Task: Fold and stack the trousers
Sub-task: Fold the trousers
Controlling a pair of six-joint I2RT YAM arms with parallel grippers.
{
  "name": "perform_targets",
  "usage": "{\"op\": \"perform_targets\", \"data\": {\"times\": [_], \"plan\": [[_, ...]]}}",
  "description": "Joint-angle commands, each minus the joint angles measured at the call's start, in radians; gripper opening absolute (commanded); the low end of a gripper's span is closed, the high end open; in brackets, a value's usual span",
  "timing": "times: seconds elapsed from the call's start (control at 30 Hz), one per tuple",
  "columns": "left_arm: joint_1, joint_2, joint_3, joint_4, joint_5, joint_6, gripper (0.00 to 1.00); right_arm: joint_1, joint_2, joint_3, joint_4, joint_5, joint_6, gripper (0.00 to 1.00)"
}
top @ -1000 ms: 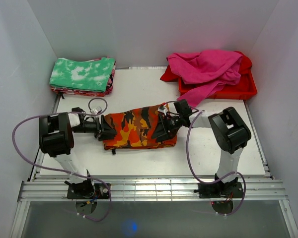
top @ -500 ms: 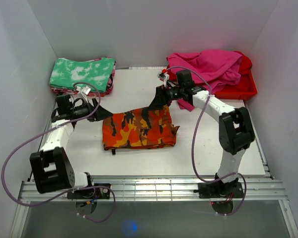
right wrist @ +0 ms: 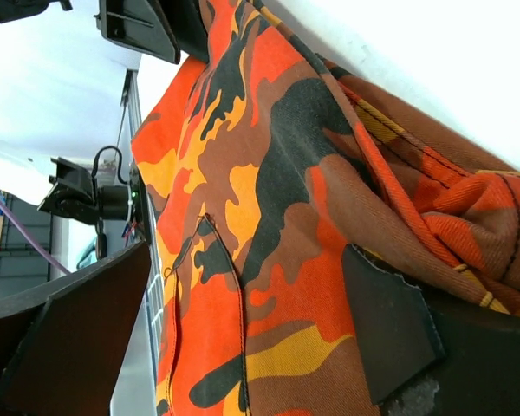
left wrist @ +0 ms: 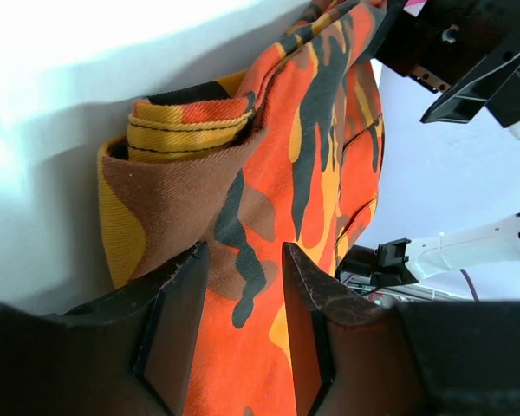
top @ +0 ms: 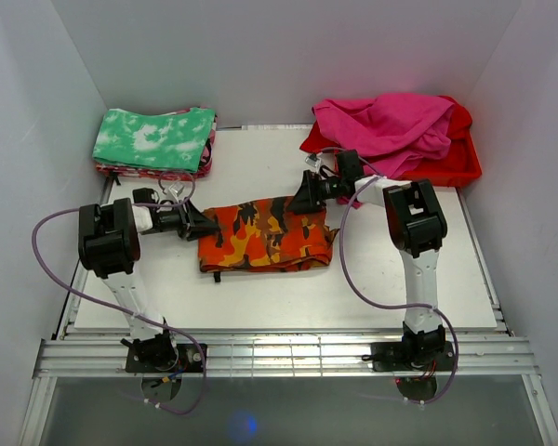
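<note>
Trousers (top: 265, 234): folded into a low, roughly rectangular bundle of orange, red, yellow and dark brown camouflage, lying flat at the middle of the table (top: 260, 297), long side running left to right.
Fold detail: the left wrist view shows the trousers (left wrist: 312, 173) with a stitched hem tucked inside a brown outer layer at the left end; the right wrist view shows the cloth (right wrist: 269, 217) with a seam and bunched layers at the right end.
Left gripper (top: 200, 226): low at the bundle's left end, its fingers narrowly apart (left wrist: 243, 260) with cloth filling the gap; whether they pinch it cannot be told.
Right gripper (top: 302, 197): at the bundle's far right corner, fingers spread wide (right wrist: 243, 295) with cloth lying between them, not clamped.
Surface: plain white tabletop, matte and brightly lit.
Walls (top: 288, 56): plain white panels closing in the left, far and right sides.
Far left corner: a folded stack (top: 153, 139) with green-and-white mottled cloth on top.
Far right corner: a red tray (top: 446, 172) with a magenta garment (top: 391, 125) heaped over it.
Near edge: a metal rail (top: 288, 356) carrying both arm bases.
Cables (top: 51, 269): purple loops hanging off each arm.
</note>
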Motion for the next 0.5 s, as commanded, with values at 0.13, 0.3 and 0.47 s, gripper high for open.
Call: {"op": "perform_targets", "data": {"times": [0.13,0.3,0.47], "plan": [[0.004,0.002,0.150,-0.095,-0.133,0.159,0.60,-0.025,-0.020,0.066,-0.033,0.096,0.013,0.90],[0.020,-0.242,0.117,-0.158,-0.059,0.147,0.82,-0.002,-0.216,0.089,-0.221,0.213,-0.130,0.90],[0.090,-0.472,0.040,-0.181,-0.065,0.046,0.85,0.146,-0.359,0.135,-0.434,0.468,-0.381,0.90]]}}
